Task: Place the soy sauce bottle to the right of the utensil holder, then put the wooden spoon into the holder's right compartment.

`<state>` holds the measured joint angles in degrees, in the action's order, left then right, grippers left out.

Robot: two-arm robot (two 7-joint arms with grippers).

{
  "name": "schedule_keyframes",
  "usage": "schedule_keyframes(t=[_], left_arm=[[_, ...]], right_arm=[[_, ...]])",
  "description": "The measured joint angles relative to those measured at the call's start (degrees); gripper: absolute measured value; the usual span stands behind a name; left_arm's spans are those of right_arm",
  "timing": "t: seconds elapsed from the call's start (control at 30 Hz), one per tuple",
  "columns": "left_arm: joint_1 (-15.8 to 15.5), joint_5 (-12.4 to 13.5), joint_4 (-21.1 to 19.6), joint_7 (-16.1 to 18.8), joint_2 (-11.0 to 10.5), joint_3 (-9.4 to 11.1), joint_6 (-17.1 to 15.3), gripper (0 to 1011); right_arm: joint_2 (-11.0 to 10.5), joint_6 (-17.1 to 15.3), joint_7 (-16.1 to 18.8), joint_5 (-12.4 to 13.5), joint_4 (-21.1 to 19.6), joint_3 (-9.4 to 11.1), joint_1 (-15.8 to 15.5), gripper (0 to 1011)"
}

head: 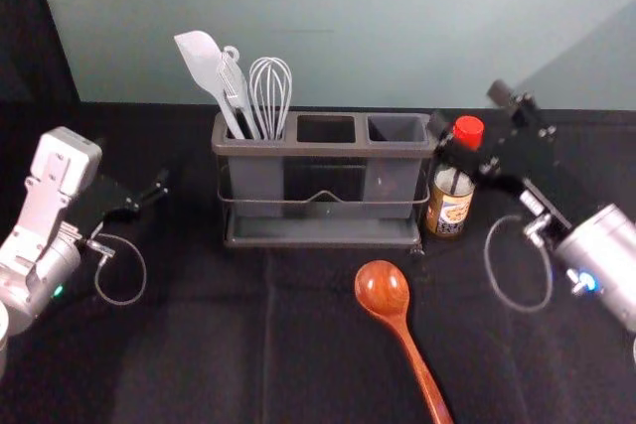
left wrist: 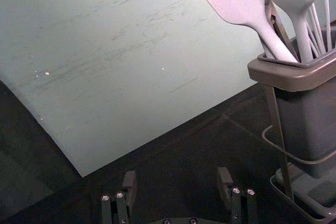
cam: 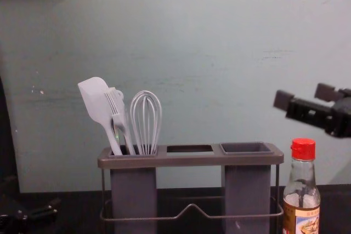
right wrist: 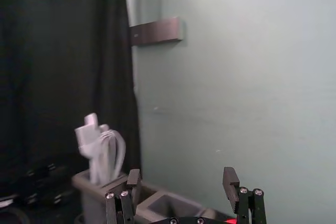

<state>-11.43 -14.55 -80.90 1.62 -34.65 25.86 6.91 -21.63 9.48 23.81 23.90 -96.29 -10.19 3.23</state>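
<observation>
Your clear glass soy sauce bottle with the red cap point(head: 450, 204) stands upright just beside the right end of the dark grey utensil holder point(head: 328, 151), so the first placement looks done. Your right gripper point(cam: 303, 96) hangs above the cap, jaws wide apart with nothing between them; that height probably lets you move off without tipping the bottle. At the left, your left gripper point(left wrist: 177, 178) is parked, its jaws also well apart and holding nothing.

The reddish-brown wooden spoon point(head: 382, 290) lies on the black cloth point(head: 199, 345) on the near side of the holder, bowl far, handle running near and right. That puts the handle on your right arm's side, so you'd best grip it there and leave the bowl free to stand up top. The white spatula point(head: 202, 65) and wire whisk point(head: 270, 96) take up the left compartment; the right compartment point(head: 396, 130) has room. Swing wide of the bottle as you descend.
</observation>
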Motion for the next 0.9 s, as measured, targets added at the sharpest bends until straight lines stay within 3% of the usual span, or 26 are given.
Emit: schedule_keyframes(t=[0.23,0.5,0.63,0.9], left_arm=[[0.0,0.0,0.0,0.0,0.0,0.0,0.0,1005],[0.0,0.0,0.0,0.0,0.0,0.0,0.0,1005],[0.0,0.0,0.0,0.0,0.0,0.0,0.0,1005],[0.0,0.0,0.0,0.0,0.0,0.0,0.0,1005]], right_arm=[[-2.6,-2.3,1.9,-1.0,-2.1,-3.5,-2.1,1000],[-4.9,-5.6,3.8,-2.0,-1.6,-8.0,-2.6,1000],[-5.6,-7.0,4.1,-3.7,-0.6,-10.5,-2.2,1002],[-5.9,-7.8,3.7,-5.1,0.5,-12.0,-1.7,1002]])
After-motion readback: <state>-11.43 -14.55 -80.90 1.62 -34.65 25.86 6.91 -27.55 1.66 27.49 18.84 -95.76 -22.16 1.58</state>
